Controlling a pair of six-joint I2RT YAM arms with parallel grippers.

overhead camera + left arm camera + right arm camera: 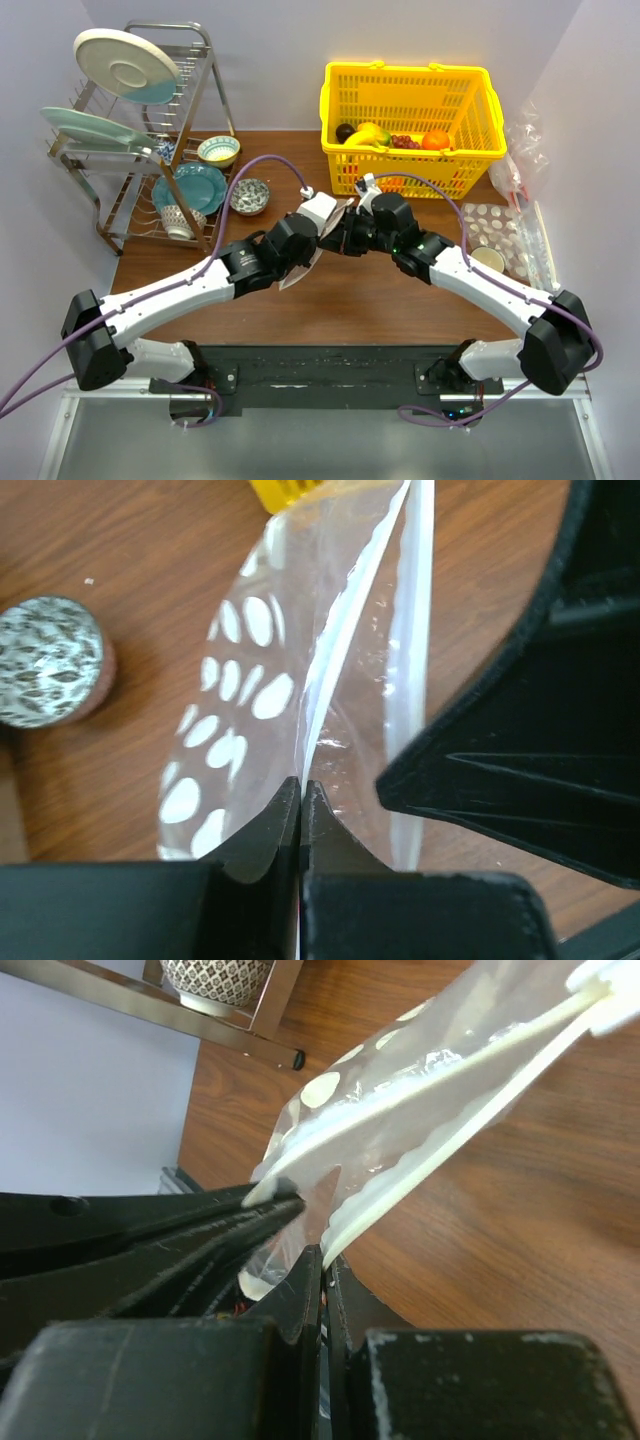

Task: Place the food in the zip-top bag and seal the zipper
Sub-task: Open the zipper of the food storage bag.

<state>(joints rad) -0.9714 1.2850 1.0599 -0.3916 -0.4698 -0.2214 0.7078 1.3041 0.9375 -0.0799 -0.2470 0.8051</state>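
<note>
The clear zip-top bag (303, 268) with white dots hangs over the table's middle, held between my two grippers. My left gripper (330, 222) is shut on one lip of its mouth, seen close in the left wrist view (301, 785). My right gripper (352, 232) is shut on the other lip, seen close in the right wrist view (324, 1252). The whitish zipper strips (440, 1145) are parted, and one also shows in the left wrist view (425, 580). The yellow banana bunch (366, 134) lies in the yellow basket (410, 95). The long green vegetable does not show.
A dish rack (140, 150) with plates stands at the back left, with a patterned bowl (250, 196) beside it. Red grapes (404, 142) and an orange fruit (435, 140) lie in the basket. A dotted clear sheet (495, 232) and crumpled plastic (520, 165) lie at the right.
</note>
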